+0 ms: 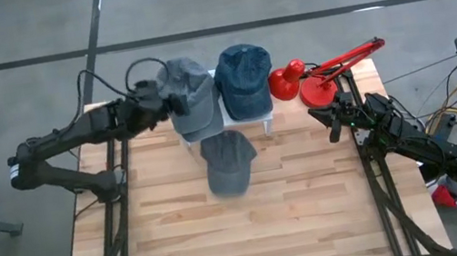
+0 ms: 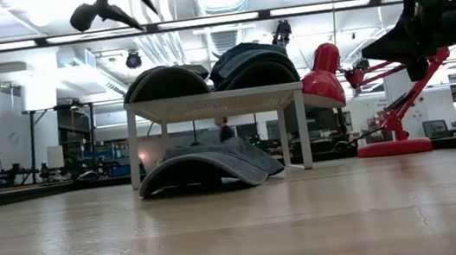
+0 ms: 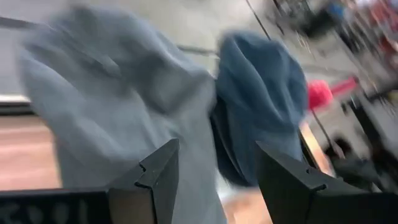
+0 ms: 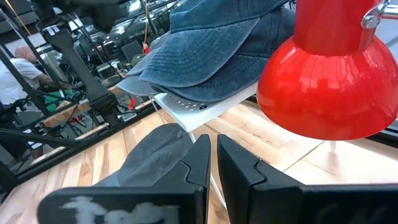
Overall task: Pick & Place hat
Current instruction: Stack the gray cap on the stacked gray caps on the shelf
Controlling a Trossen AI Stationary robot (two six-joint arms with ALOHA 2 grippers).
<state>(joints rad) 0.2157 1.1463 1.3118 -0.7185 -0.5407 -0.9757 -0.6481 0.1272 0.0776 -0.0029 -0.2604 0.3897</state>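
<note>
Plainly the light grey cap (image 1: pixel 188 96), just ahead of the left gripper (image 3: pixel 214 168) with its fingers spread, sits on the white stand (image 1: pixel 251 122), looking soft and floppy, best pinched by its stiffer brim

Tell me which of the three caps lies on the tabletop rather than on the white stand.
The dark grey cap: it rests on the wooden table in front of the stand, while the light grey cap and blue denim cap sit atop it.
</note>
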